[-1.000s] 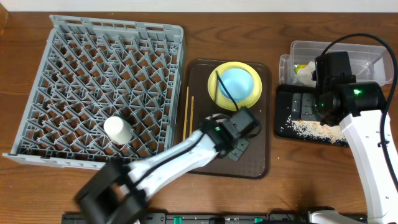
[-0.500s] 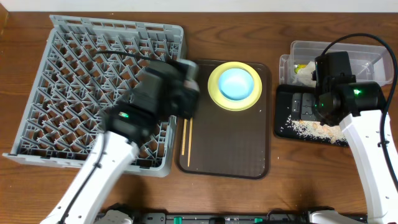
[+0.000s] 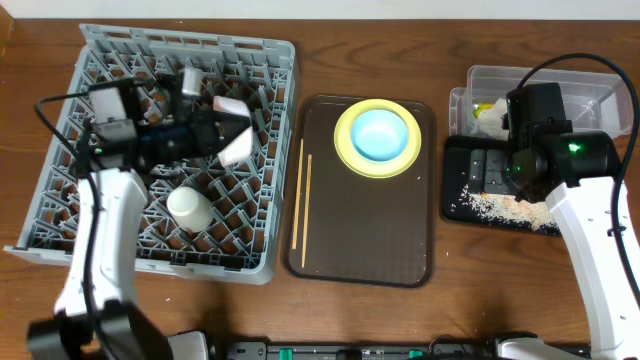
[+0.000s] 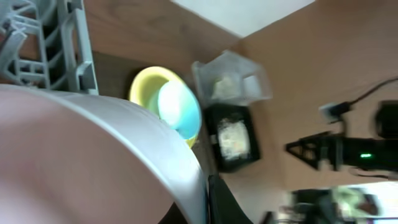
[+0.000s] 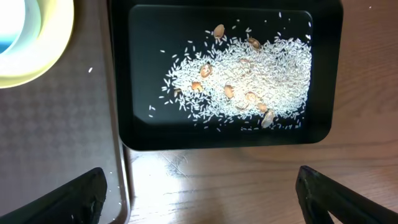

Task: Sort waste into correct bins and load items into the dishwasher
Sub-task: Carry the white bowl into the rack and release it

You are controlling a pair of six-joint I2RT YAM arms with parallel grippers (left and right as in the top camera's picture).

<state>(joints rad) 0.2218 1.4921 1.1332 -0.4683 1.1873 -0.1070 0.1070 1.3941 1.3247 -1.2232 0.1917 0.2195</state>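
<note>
While your left claw (image 3: pixel 232 125) hung over the dish rack (image 3: pixel 110 70) with fingers shut, the white bowl (image 3: pixel 189 208) sat near it, toward the rack's front edge. Your right claw (image 5: pixel 199 193) stood wide, the black tray (image 5: pixel 140 25) of rice crumbs (image 5: pixel 249 81) just ahead, plate (image 3: pixel 377 172) and blue bowl (image 3: pixel 377 135) off left.

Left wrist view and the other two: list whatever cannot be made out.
1. Left pincer: overhead view, motion blur; open or shut is unclear.
2. Left wrist view: a pale blurred shape fills the foreground and cannot be identified.
3. Clear tub: overhead view, the right arm covers part of its contents.
4. Right pincer: right wrist view, its fingers are cut off by the bottom edge.
</note>
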